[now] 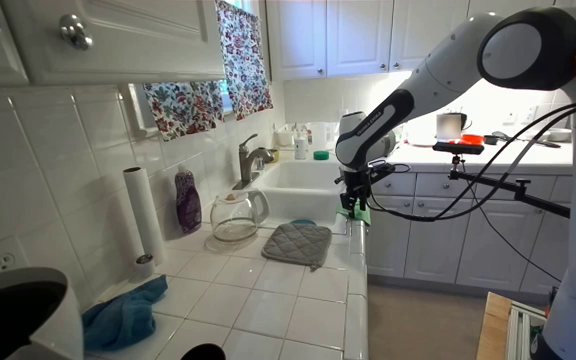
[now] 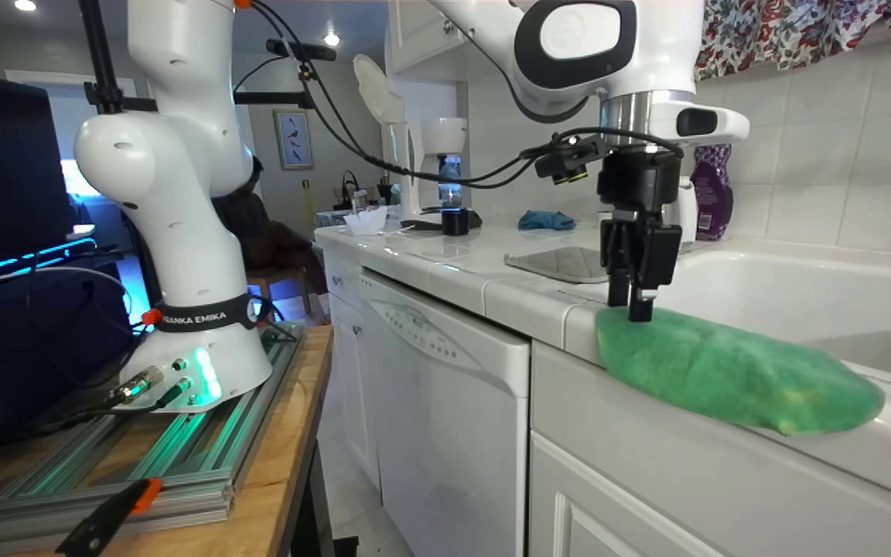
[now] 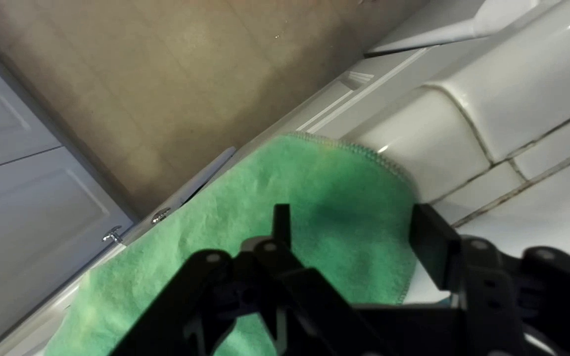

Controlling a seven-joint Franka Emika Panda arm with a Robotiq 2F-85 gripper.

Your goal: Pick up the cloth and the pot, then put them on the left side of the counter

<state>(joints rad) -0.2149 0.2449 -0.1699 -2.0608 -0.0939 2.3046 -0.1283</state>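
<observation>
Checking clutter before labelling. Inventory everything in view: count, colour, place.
counter: 1, white, surrounding sink
sink: 1, white, set in counter
faucet: 1, metallic, behind sink
green cloth: 1, green, draped over counter's front edge
quilted pad: 1, grey, beside sink
carafe: 1, clear, back of counter
purple bottle: 1, purple, back of counter
paper roll: 1, white, back of counter
blue cloth: 1, blue, on counter
coffee maker: 1, white, on counter
curtains: 2, floral, above counter
dishwasher: 1, white, under counter
cabinets: several, white, above and below counter
wooden bench: 1, brown, apart from counter
person: 1, dark clothes, background
small items: several, mixed colours, beyond sink
arm: 1, white, over counter
gripper: 1, black, open over green cloth
</observation>
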